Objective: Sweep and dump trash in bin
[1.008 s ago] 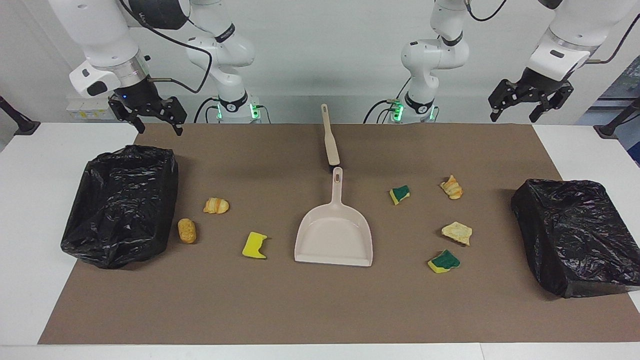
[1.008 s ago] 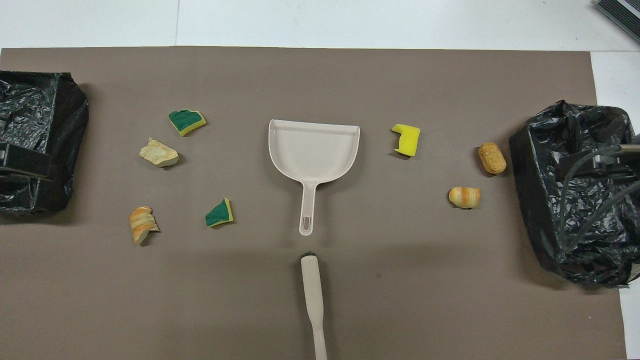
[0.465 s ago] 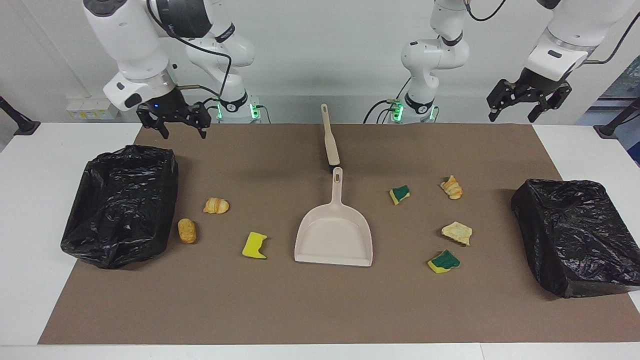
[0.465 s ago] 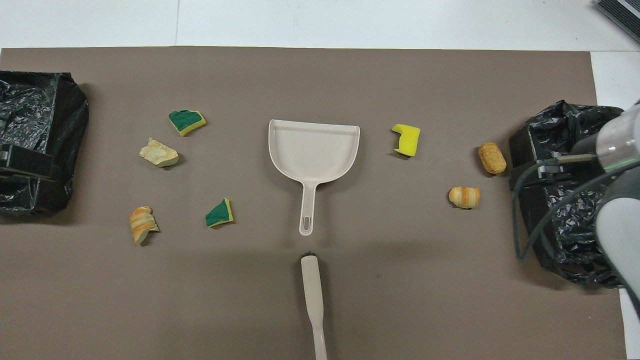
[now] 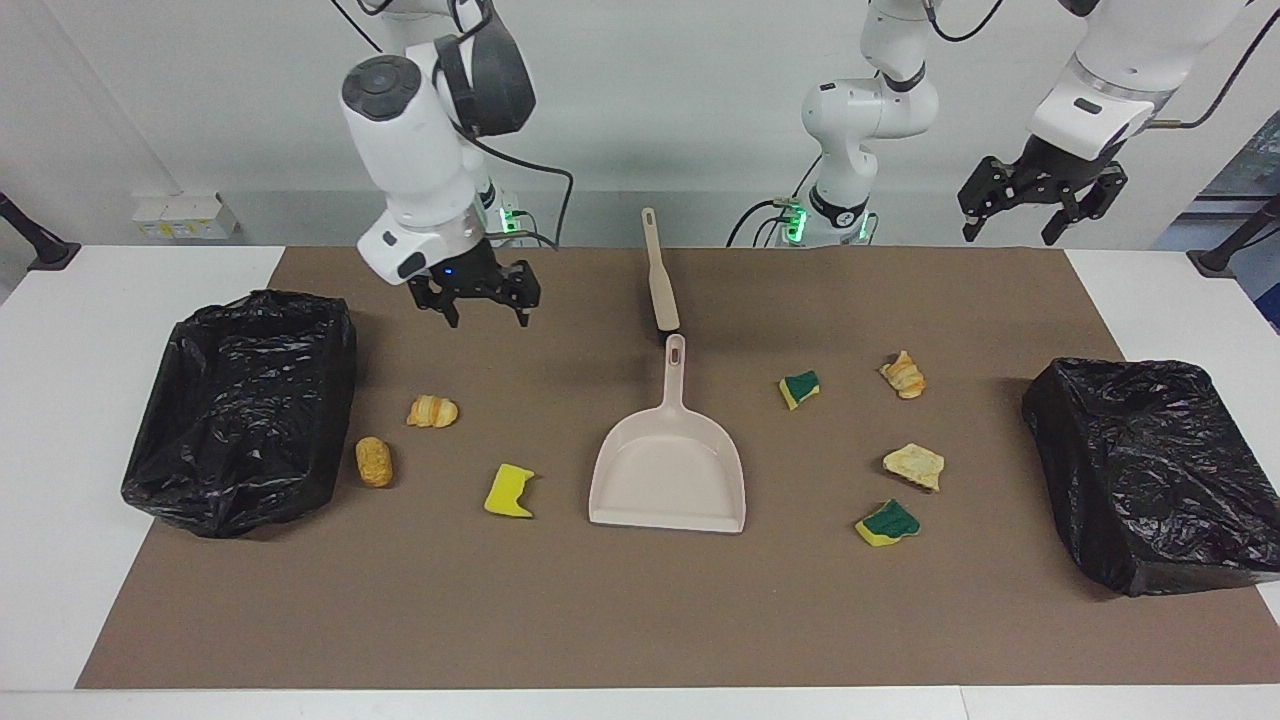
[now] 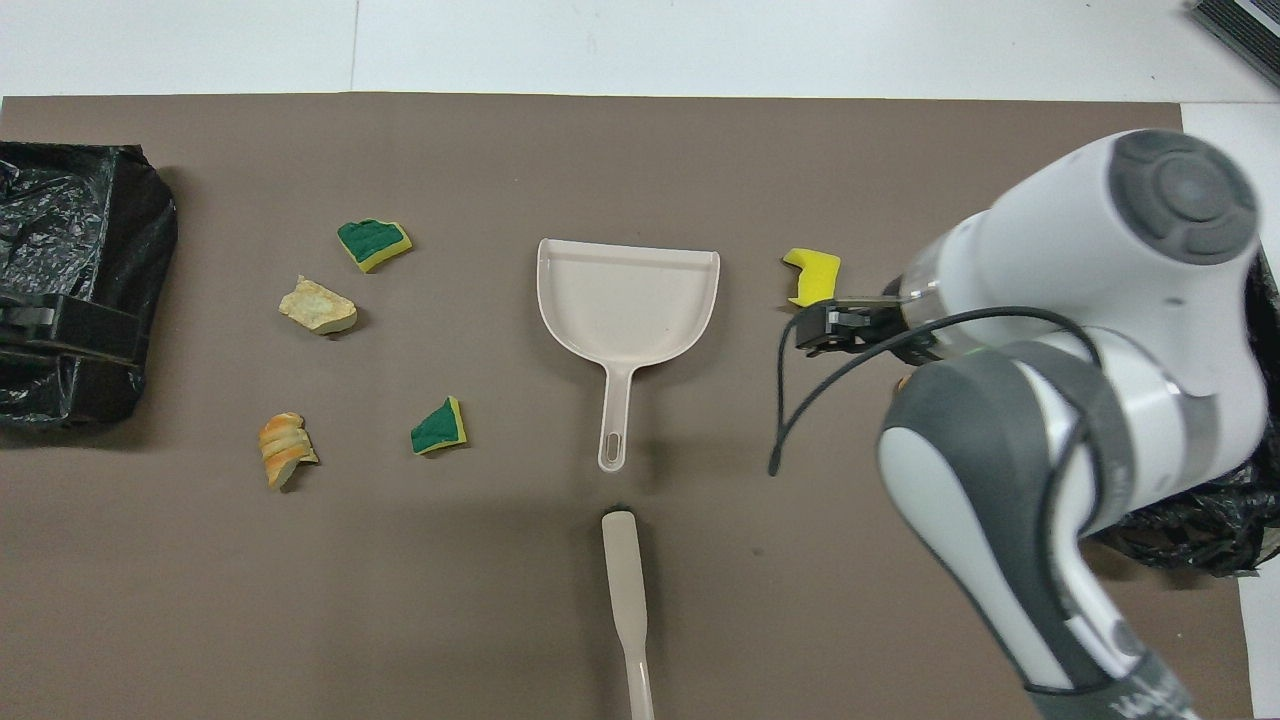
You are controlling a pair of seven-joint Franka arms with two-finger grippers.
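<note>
Right gripper [image 5: 484,309] raised, jaws open, pointing down. Left gripper [image 5: 1035,213] raised, jaws open.

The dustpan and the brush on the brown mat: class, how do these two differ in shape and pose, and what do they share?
The dustpan has a wide flat tray with a short handle; the brush is a narrow stick with a slightly broader head. The dustpan lies farther from the robots, the brush nearer. The dustpan's handle has a slot at its end pointing toward the brush, whose dark tip nearly meets it. Both are beige, lie flat in one line mid-table, and are untouched.

The dustpan [image 5: 668,470] lies mid-mat [image 5: 620,620], brush [image 5: 660,275] nearer the robots, trash [image 5: 905,375] scattered toward each end's bin [image 5: 240,410].
</note>
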